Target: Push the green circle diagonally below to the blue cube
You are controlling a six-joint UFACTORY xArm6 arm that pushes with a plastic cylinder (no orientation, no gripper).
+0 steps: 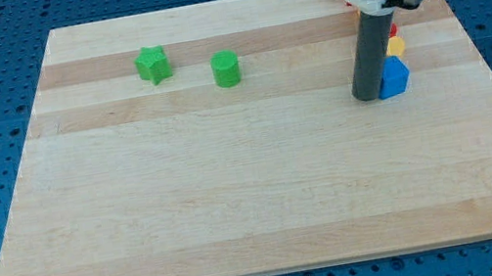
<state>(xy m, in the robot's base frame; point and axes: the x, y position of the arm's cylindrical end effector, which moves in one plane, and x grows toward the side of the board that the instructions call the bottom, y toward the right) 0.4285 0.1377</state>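
On the wooden tabletop [234, 189], my tip [367, 97] stands at the view's right, touching or just beside the left side of a blue block [396, 77]. Behind the rod, a yellow block [396, 45] and a red one [394, 27] show only partly. Well apart, toward the view's upper left, sit the green circle [226, 68] and, to its left, a green star [152, 65]

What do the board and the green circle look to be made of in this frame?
The board looks like light wood with a smooth matte finish: pale planks joined side by side, with grain lines showing. The green circle seems to be plastic or painted wood; its even, saturated colour with no visible grain leaves that open. My tip stands far off it, beside the blue cube.
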